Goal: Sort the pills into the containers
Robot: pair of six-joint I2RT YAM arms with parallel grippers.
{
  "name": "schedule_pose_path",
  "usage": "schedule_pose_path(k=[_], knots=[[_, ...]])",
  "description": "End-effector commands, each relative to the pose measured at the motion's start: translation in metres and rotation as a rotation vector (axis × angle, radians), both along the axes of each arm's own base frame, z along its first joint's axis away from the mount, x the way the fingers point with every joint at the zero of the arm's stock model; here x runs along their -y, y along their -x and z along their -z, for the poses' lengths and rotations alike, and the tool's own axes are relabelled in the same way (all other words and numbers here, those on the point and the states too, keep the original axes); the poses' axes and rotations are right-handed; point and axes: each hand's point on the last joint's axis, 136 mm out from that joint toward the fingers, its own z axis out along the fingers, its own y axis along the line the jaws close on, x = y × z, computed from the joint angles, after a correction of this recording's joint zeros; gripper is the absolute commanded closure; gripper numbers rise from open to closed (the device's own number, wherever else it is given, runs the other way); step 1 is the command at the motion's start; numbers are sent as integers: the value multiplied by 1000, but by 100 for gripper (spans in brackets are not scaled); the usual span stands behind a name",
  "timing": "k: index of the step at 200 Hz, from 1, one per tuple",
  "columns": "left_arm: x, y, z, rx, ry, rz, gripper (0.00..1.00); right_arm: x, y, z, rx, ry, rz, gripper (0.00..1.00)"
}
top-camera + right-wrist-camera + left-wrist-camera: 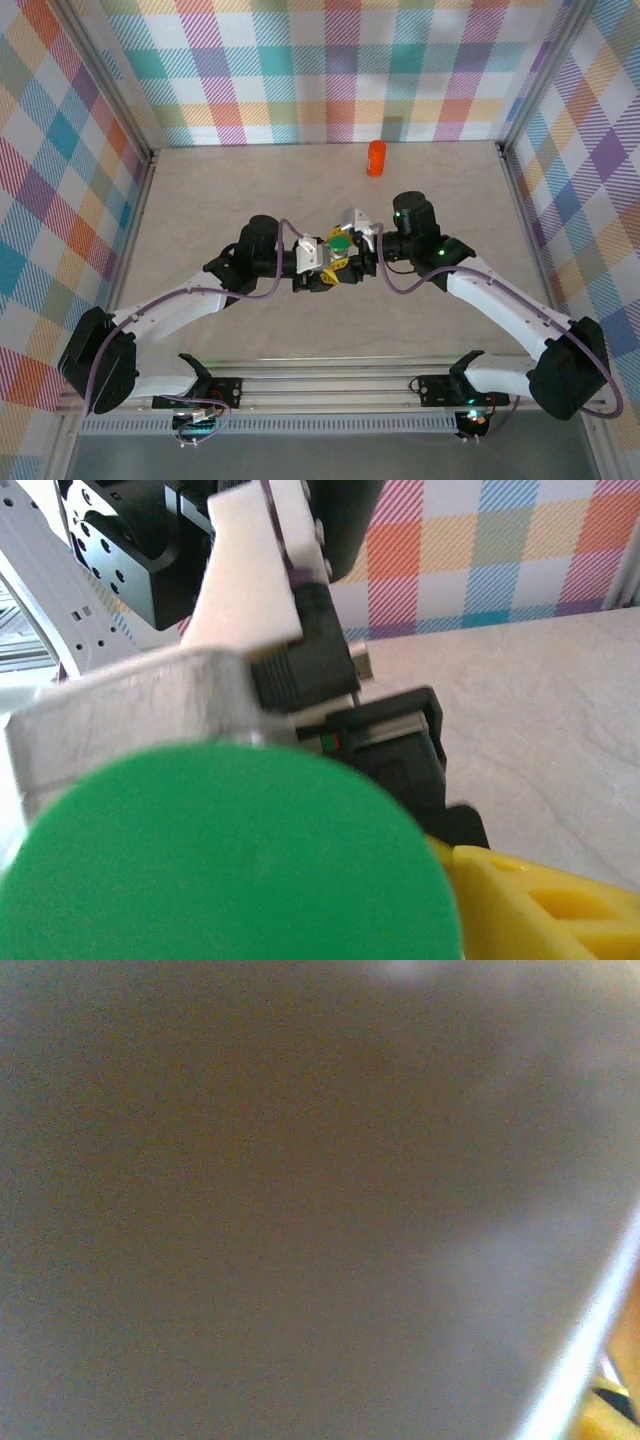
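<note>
1. Pastel checked walls [320, 60] enclose a pale tabletop [200, 200]; both arms meet over its middle.
2. Step in hand, as I judge it: opening the bottle with the green cap [341, 243] so pills can go in. The cap sits between the two grippers, apparently raised off the table.
3. Position of the left gripper [318, 268]: it comes in from the left, just below the cap in the top view, probably on the bottle body. Its jaws are hidden, so I cannot tell whether they clamp. The left wrist camera gives a blurred dark grey-brown surface [300, 1200] pressed close, too soft to name.
4. Position of the right gripper [352, 235]: just beside the cap, on its far right side. From the right wrist the green cap [230, 860] looms directly under the lens, with a yellow finger [540, 905] at its lower right edge, touching or nearly so. I cannot tell whether the cap is gripped, because the jaws are not visible as a pair.
5. To do it well:
   - Set the right fingers square across the cap.
   - Close firmly before any twist.
   - Turn about the bottle's own axis.
   - Have the left side hold the body so it does not spin along.
   - Lift the cap straight off; a tilt could spill the contents.
6. The orange bottle [376, 157] stands upright near the back wall, well apart from both grippers.
</note>
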Motion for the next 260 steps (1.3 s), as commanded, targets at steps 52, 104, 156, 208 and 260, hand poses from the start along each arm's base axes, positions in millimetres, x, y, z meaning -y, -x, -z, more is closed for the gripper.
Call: schedule_pose_path(k=[52,104,156,208,260], knots=[[8,2,-19,61,25,27,100,-5,11,-16,91,-50,-47,74],[3,-2,-25,97,36,-22,79,2,9,-10,84,-6,13,91],[-4,-6,-29,140,51,-72,0,17,-27,-5,79,57,228,93],[-21,-46,-26,178,61,-336,0,56,-96,-2,65,118,581,93],[-107,-116,-56,171,196,-1022,0,89,-207,59,-11,282,884,94]])
